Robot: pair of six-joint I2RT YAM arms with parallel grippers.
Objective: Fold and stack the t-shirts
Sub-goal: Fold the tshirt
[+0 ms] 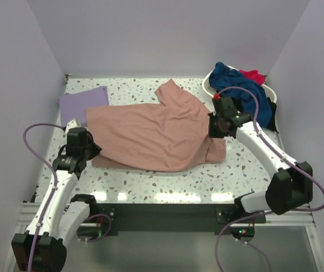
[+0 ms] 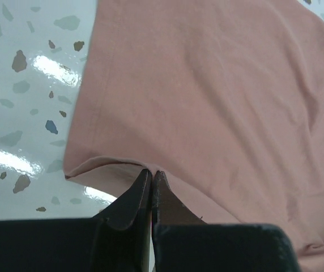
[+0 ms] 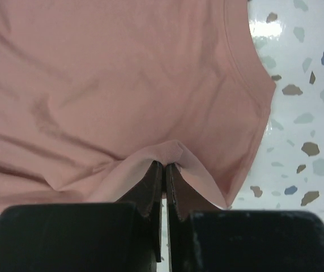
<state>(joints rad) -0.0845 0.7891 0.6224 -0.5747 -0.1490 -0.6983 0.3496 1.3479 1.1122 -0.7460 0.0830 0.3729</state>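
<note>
The dusty-pink t-shirt (image 1: 150,133) lies spread across the middle of the table, plain side up. My left gripper (image 1: 94,148) is shut on its near-left edge; the left wrist view shows the pinched fold (image 2: 150,170) of pink cloth (image 2: 218,102). My right gripper (image 1: 212,130) is shut on its right edge; the right wrist view shows that pinched fold (image 3: 165,161) of the shirt (image 3: 122,73). A folded lavender t-shirt (image 1: 82,105) lies flat at the back left. Navy blue (image 1: 238,85), red (image 1: 252,75) and black (image 1: 272,110) shirts are heaped in the basket.
The white slatted laundry basket (image 1: 208,85) stands at the back right corner. The speckled tabletop (image 1: 167,184) shows in front of the pink shirt. Purple cables loop beside both arms. Walls close in on three sides.
</note>
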